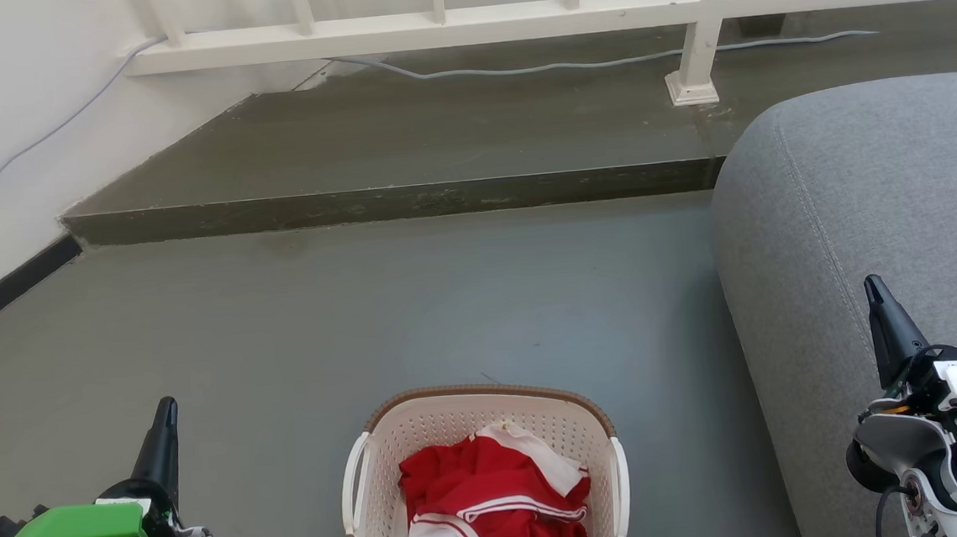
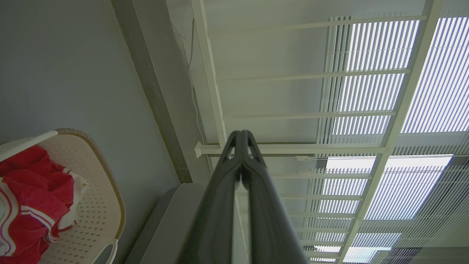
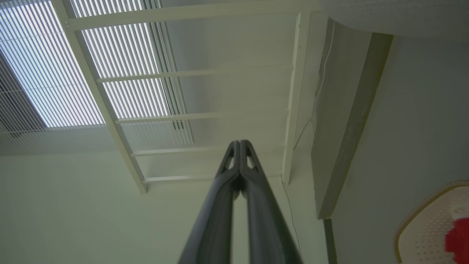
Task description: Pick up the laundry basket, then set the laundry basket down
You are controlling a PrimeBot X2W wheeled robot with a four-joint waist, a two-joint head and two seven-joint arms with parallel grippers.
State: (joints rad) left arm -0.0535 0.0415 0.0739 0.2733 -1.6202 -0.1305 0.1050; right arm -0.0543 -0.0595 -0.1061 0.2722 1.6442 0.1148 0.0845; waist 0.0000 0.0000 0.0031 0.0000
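While both grippers — left gripper (image 1: 166, 408) and right gripper (image 1: 873, 287) — stand pinched empty, the laundry basket (image 1: 488, 401) sits between them, nearer the left.

Right gripper (image 3: 240, 146) rises from bottom centre, jaws pressed together, tips meeting, nothing between them. Behind it are a white railing (image 3: 110, 110) and slatted blinds (image 3: 47, 73) at upper left. A thin cable (image 3: 318, 95) runs beside the grey step (image 3: 348, 128). Grey floor (image 3: 421, 110) at right. Laundry basket (image 3: 421, 227) corner at lower right, red cloth (image 3: 460, 234) inside. Grey sofa (image 3: 395, 14) edge at top right.
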